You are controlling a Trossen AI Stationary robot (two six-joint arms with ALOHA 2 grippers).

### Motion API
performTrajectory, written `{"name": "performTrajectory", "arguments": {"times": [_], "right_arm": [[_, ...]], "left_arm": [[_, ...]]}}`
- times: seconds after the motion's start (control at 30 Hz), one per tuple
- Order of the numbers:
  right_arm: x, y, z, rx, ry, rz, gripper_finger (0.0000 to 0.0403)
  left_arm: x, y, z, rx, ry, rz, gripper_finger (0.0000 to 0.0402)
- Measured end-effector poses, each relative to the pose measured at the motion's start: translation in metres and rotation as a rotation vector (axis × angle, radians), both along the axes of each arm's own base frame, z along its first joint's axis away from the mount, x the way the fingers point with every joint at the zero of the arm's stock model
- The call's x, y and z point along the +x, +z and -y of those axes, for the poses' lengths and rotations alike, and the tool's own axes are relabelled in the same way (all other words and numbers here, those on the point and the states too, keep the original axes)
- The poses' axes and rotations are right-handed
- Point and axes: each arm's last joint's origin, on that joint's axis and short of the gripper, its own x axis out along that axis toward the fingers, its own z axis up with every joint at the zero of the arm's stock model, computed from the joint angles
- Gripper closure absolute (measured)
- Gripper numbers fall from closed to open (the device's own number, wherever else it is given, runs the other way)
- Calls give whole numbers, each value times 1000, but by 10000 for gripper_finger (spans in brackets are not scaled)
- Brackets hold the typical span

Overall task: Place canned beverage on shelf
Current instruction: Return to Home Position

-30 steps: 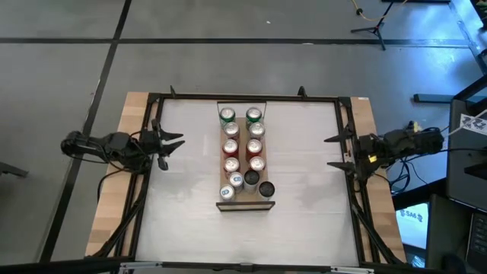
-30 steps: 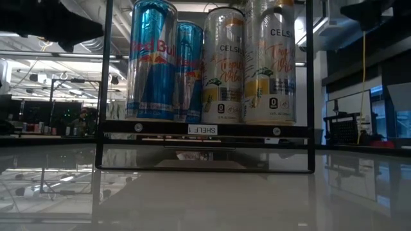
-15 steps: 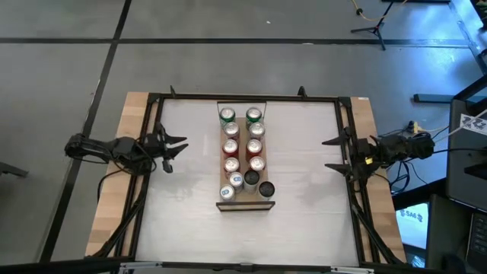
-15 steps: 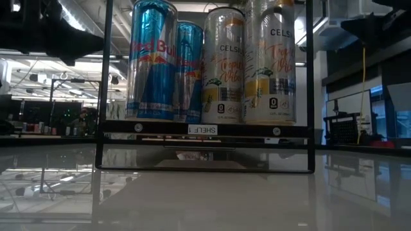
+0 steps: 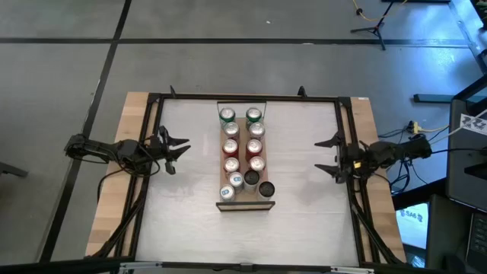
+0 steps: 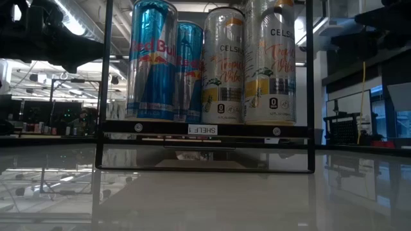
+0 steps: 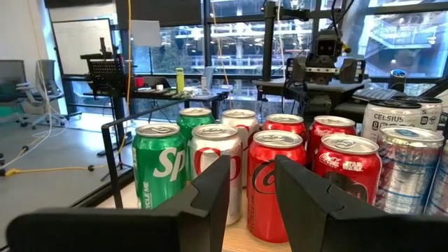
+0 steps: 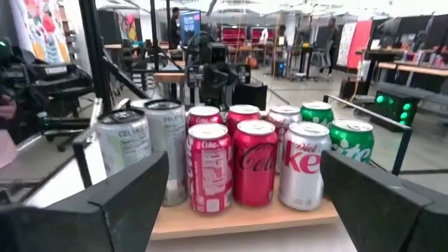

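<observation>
The shelf [image 5: 245, 204], a narrow light-wood plank, lies mid-table with its length running near to far. On it stand two rows of cans [image 5: 254, 146]: green Sprite [image 7: 157, 168] at the far end, red Coke [image 8: 255, 162] and Diet Coke [image 8: 302, 164] in the middle, Celsius [image 6: 270, 61] and Red Bull [image 6: 152, 61] at the near end. My left gripper [image 5: 181, 154] hovers left of the shelf, open by a narrow gap, nothing between its fingers [image 7: 218, 183]. My right gripper [image 5: 317, 156] hovers right of the shelf, wide open, holding nothing. Both point level at the cans.
A black frame [image 5: 243, 97] runs around the white tabletop [image 5: 190, 205], with wood strips [image 5: 114, 198] outside it on both sides. The shelf's thin dark end frame [image 6: 310, 83] rises at its near end. White tabletop shows between each gripper and the shelf.
Both arms have come down toward the table, as the dark shapes dropping in the low view's upper corners show. My right gripper has also drawn a little nearer the shelf. Neither gripper's gap has changed, and the cans have stayed put.
</observation>
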Motion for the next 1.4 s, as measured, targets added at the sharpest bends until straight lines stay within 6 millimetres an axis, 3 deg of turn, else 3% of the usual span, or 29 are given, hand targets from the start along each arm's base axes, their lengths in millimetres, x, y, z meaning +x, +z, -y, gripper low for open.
{"name": "performTrajectory", "arguments": {"times": [0.3,0.8,1.4], "right_arm": [[13,-29,2,-28,-49,36,33],[17,-37,19,-81,-65,-33,33],[16,-43,20,-83,-65,-97,33]], "left_arm": [[0,0,0,0,0,0,296],[0,0,0,-5,0,-2,296],[0,-1,0,-3,0,-15,296]]}}
